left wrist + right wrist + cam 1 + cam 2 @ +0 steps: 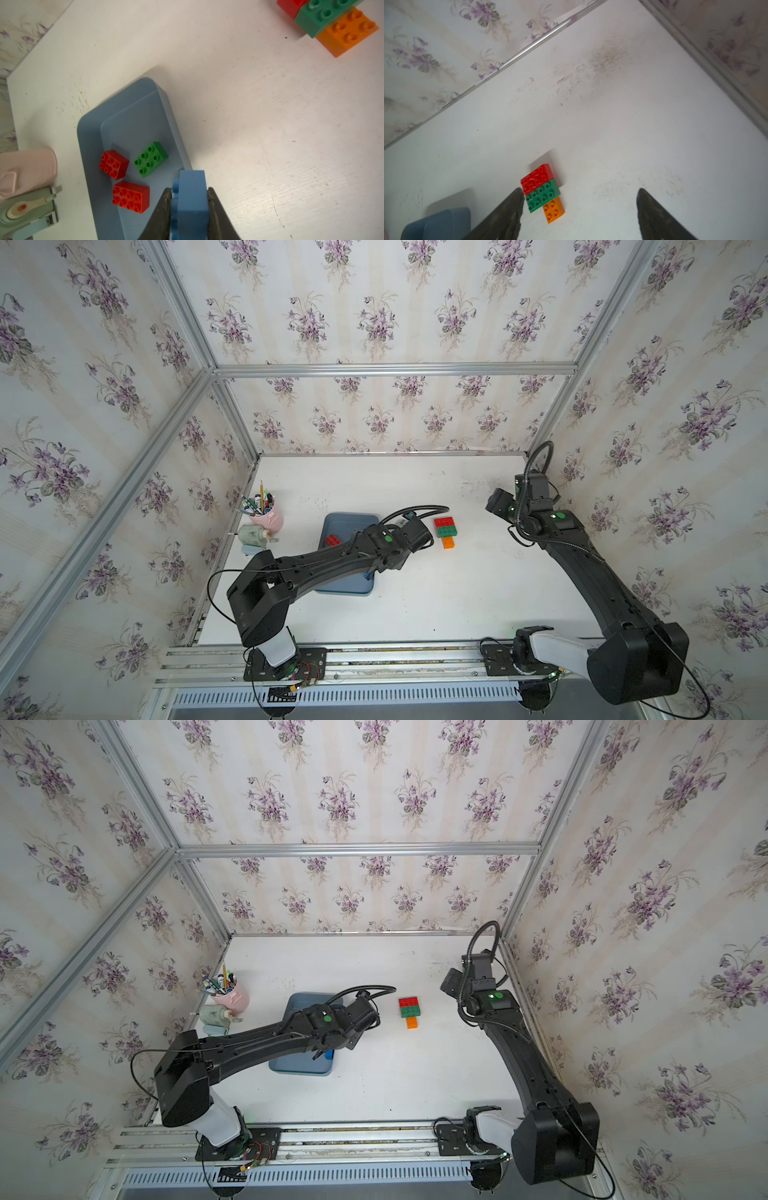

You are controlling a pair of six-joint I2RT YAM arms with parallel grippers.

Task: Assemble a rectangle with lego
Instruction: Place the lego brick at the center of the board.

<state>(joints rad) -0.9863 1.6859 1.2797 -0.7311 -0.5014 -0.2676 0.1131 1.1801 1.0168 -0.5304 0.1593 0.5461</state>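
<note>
My left gripper (pixel 189 189) is shut on a blue lego brick (pixel 191 199), held on its side over the near right edge of the grey-blue tray (pixel 89 135). In the tray lie two red bricks (pixel 113 164) (pixel 131 196) and a green brick (pixel 150 159). On the table to the right of the tray, a red brick and a green brick sit side by side, the green one overlapping an orange brick beneath it. My right gripper (pixel 580 190) hangs open above the table, to the right of that group (pixel 543 195), with nothing between its fingers.
A pink cup of pens (pixel 270 518) and a small pale green device (pixel 253 537) stand at the table's left edge, left of the tray. Papered walls with metal rails close the back and both sides.
</note>
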